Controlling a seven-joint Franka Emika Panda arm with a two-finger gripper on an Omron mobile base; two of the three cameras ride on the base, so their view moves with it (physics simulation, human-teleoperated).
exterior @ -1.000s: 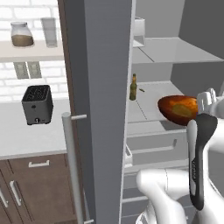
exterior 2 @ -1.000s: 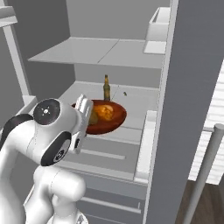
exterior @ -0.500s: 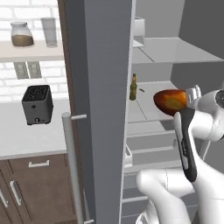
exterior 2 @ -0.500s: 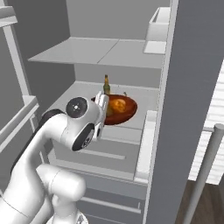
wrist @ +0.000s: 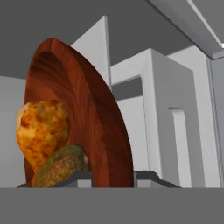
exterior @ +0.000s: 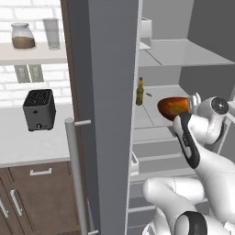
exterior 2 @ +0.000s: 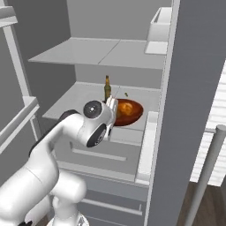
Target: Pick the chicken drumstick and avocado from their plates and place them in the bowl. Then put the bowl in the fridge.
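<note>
My gripper [exterior: 191,103] is shut on the near rim of the reddish-brown bowl [exterior: 171,106] and holds it just above the middle shelf [exterior: 151,118] inside the open grey fridge [exterior: 110,92]. From the right base view the bowl [exterior 2: 129,111] sits beyond my gripper [exterior 2: 113,107], with orange food showing in it. The hand view looks along the tilted bowl [wrist: 87,109]: the orange-brown chicken drumstick [wrist: 41,129] and the dark olive avocado [wrist: 61,168] lie inside it, just above my gripper [wrist: 111,177]. The plates are out of view.
A brown bottle [exterior: 139,92] stands on the same shelf, left of the bowl and further back. A white box [exterior 2: 158,31] sits on the inside of the fridge door. The fridge door with its bar handle [exterior: 75,170] stands to my left; beyond it are a counter and a black toaster [exterior: 39,109].
The arm has reached forward and carried the bowl deeper into the fridge, over the middle shelf and closer to the bottle. The grip on the rim is unchanged.
</note>
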